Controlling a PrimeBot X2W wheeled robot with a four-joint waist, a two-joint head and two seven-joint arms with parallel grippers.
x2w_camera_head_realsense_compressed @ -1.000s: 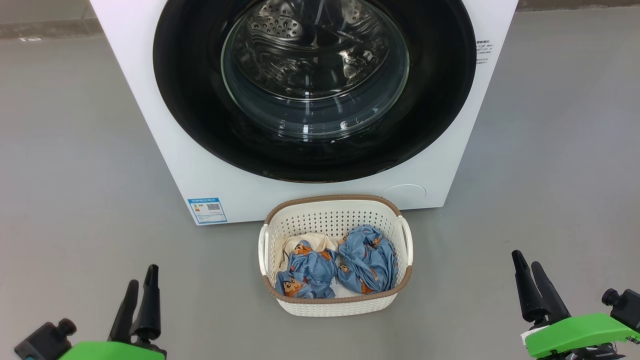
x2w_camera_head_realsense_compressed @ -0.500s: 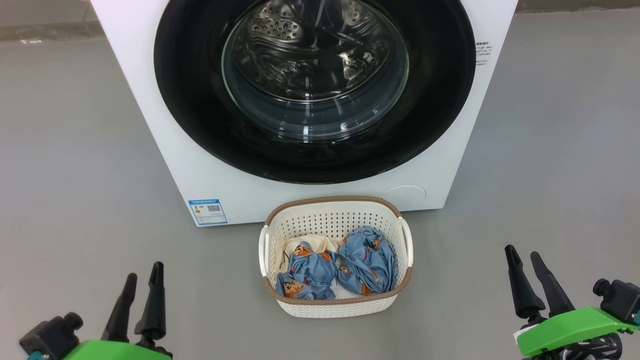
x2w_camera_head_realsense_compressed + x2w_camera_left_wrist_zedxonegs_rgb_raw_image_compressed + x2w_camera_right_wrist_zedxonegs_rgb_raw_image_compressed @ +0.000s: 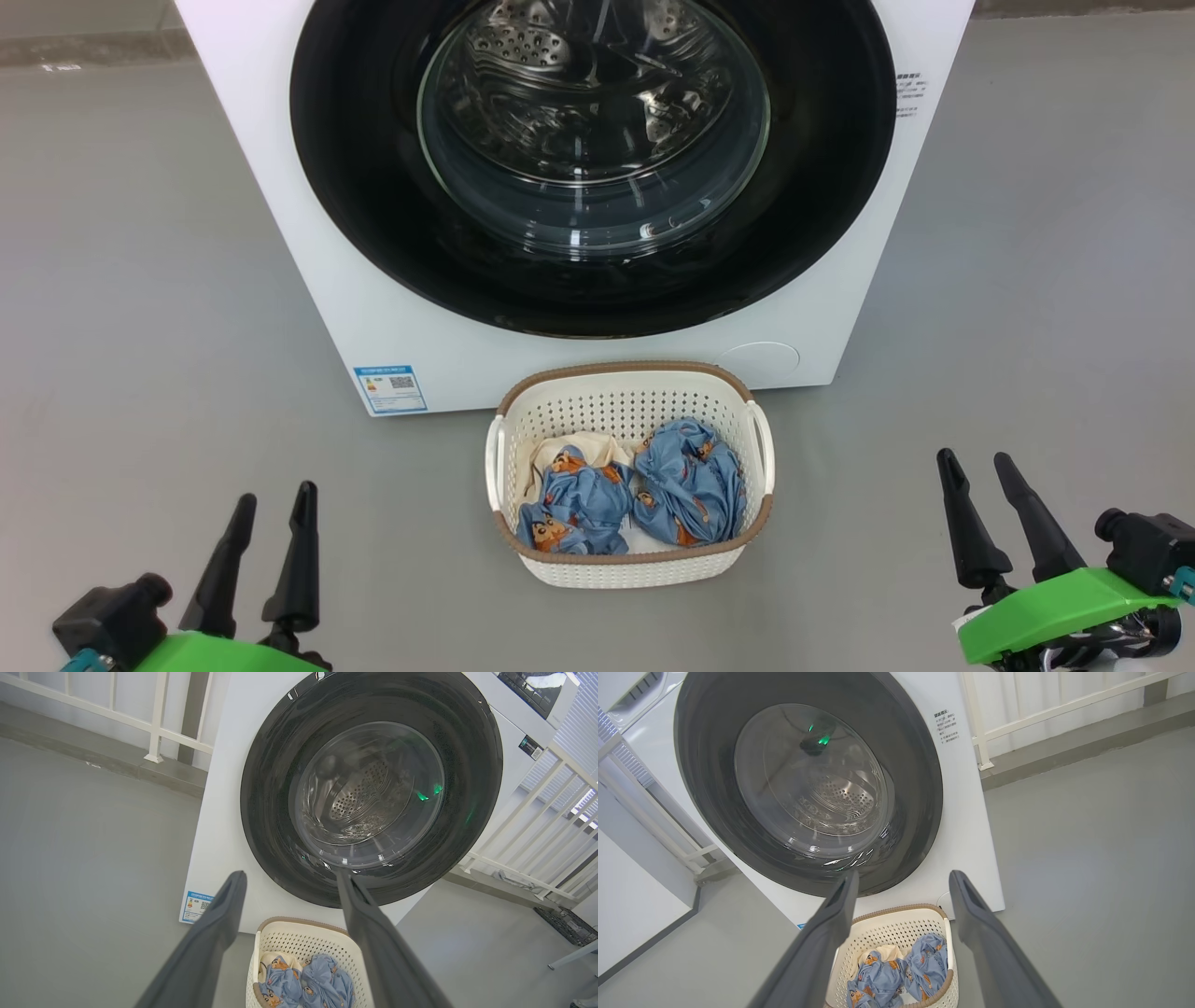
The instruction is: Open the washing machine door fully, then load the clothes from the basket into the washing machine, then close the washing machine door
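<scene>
floor [image 3: 131, 280] — smooth grey | railing [image 3: 157, 718] — white, standing on grey ledge [image 3: 70, 749]

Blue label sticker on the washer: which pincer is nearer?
Left. The left pincer is in front of the sticker, slightly left; the right pincer is to the right of the basket.

Bright even light, glare on door [image 3: 593, 159]

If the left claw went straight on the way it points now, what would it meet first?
Most likely the washing machine door, low on its black ring: in the left wrist view the open left claw aims there, above the basket. Depth is hard to judge.
</scene>
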